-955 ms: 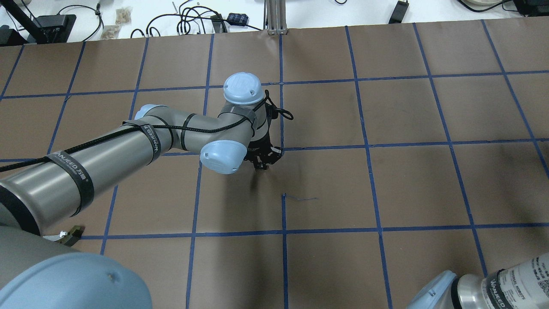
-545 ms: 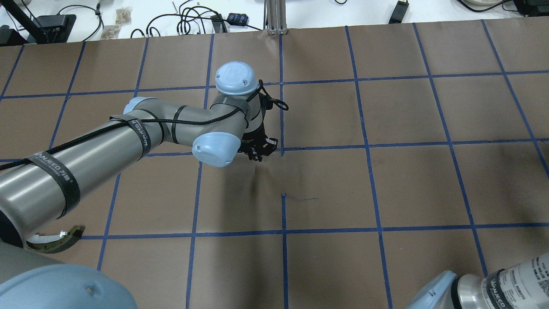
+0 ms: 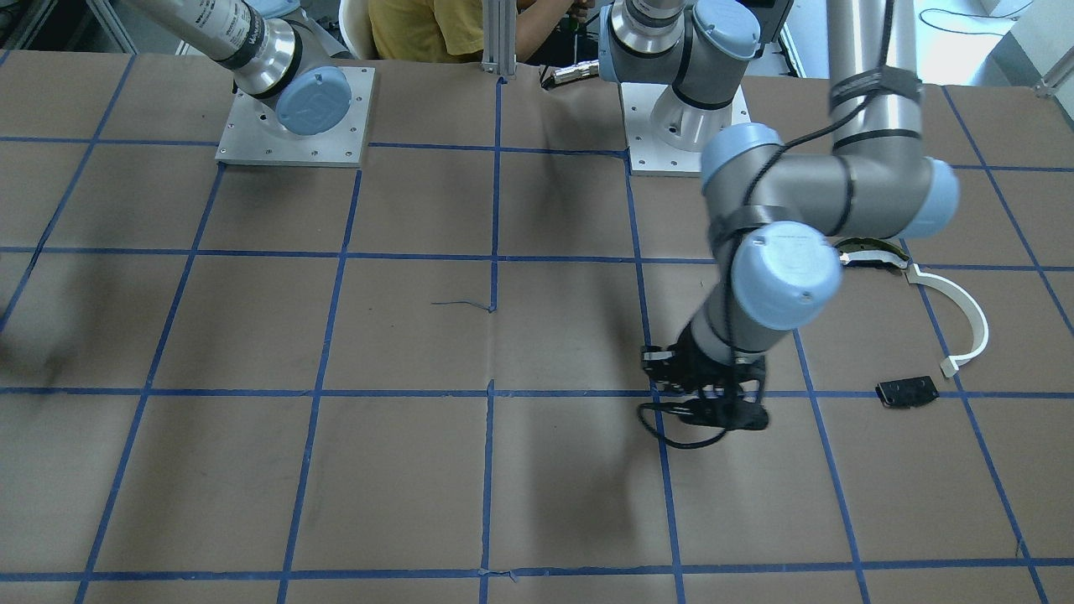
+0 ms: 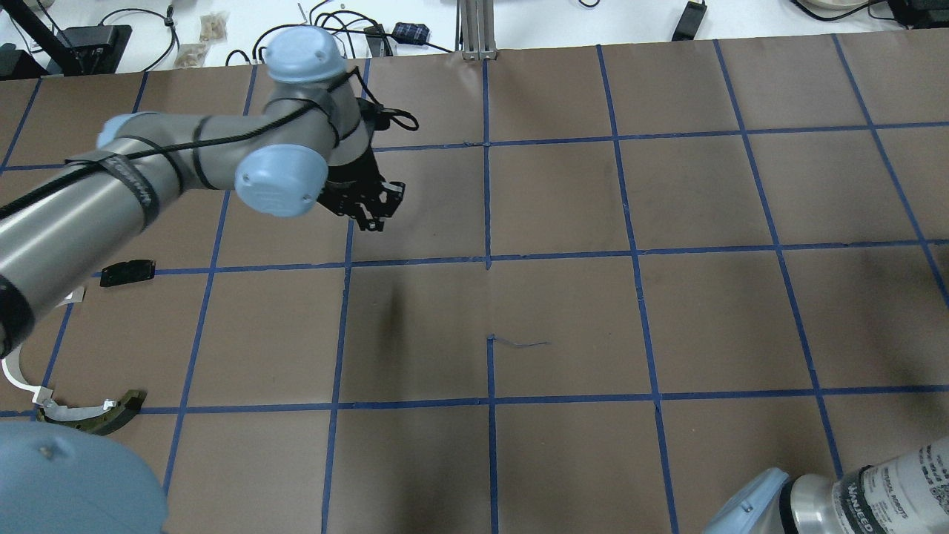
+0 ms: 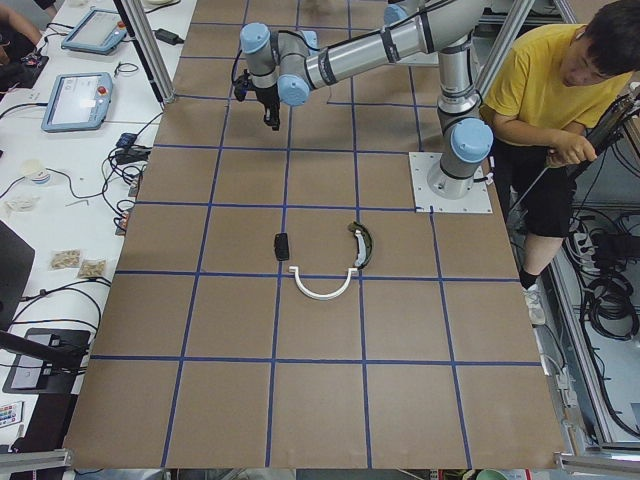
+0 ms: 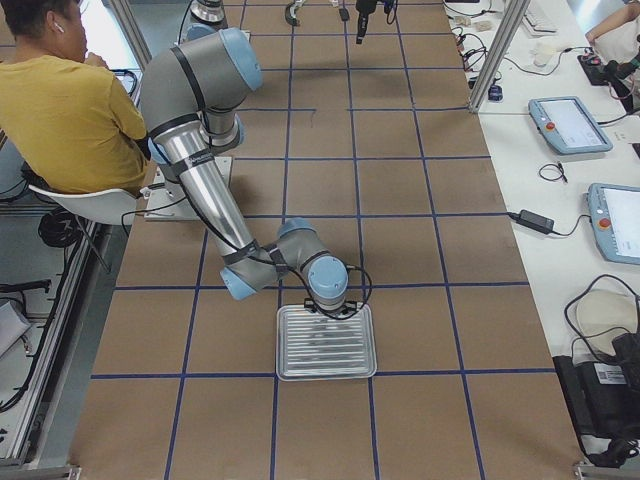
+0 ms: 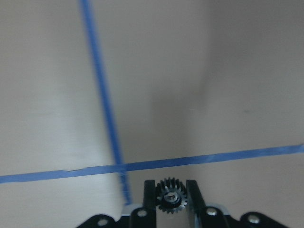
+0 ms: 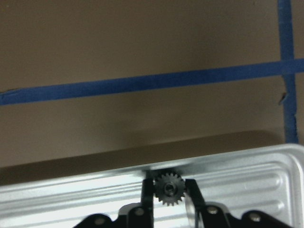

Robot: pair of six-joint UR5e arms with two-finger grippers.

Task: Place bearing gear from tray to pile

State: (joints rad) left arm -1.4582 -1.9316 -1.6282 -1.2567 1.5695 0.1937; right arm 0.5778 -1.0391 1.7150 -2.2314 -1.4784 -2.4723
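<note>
My left gripper (image 7: 171, 189) is shut on a small dark bearing gear (image 7: 171, 199) and holds it above the brown paper; it also shows in the overhead view (image 4: 371, 215) and the front view (image 3: 709, 411). The pile lies apart from it, toward the robot's left: a flat black block (image 4: 127, 272), a thin white curved strip (image 4: 18, 378) and a dark-and-tan curved piece (image 4: 96, 415). My right gripper (image 8: 169, 183) is closing on a second gear (image 8: 169, 189) over the near rim of the ribbed silver tray (image 8: 71, 199). The tray also shows in the right side view (image 6: 325, 345).
Blue tape lines cross the brown paper under both grippers. A post (image 4: 474, 30) stands at the table's far edge, with cables behind it. An operator in yellow (image 5: 540, 90) sits by the robot's base. The right arm's elbow (image 4: 815, 504) is at the overhead view's bottom right.
My left arm has swung to the left and toward the far edge with the gear held. This has uncovered the black block and the white strip.
</note>
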